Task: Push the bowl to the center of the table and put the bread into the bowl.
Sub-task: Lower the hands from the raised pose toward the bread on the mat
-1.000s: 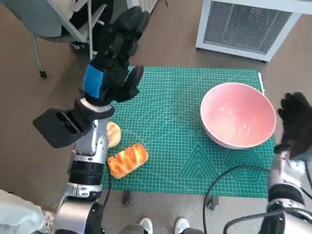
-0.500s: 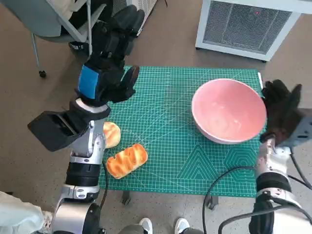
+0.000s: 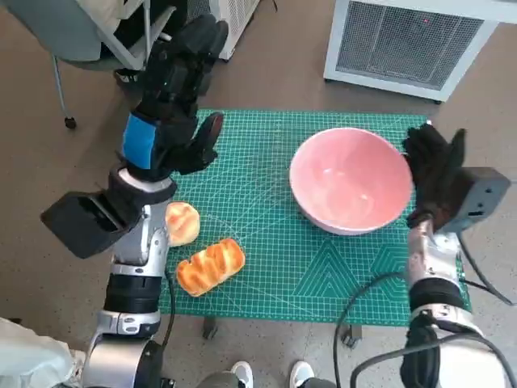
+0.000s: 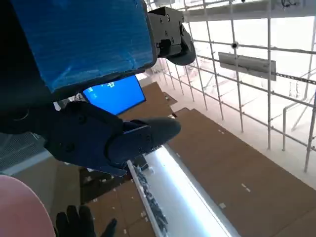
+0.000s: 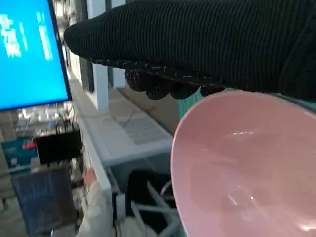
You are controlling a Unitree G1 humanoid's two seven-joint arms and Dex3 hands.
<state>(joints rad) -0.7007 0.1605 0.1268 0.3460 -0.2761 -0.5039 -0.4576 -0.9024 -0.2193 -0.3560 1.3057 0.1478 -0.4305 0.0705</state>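
Pink bowl, right of centre on the green mat, is flanked outboard by the spread, empty right hand; bread, angled at the near-left edge, is left beneath the raised, released left hand.

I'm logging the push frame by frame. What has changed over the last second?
The right hand has swept inward across the green mat, pushing the pink bowl from near the mat's right edge toward its middle. The left hand stayed raised, holding nothing, drifting slightly. The two breads lie where they were.
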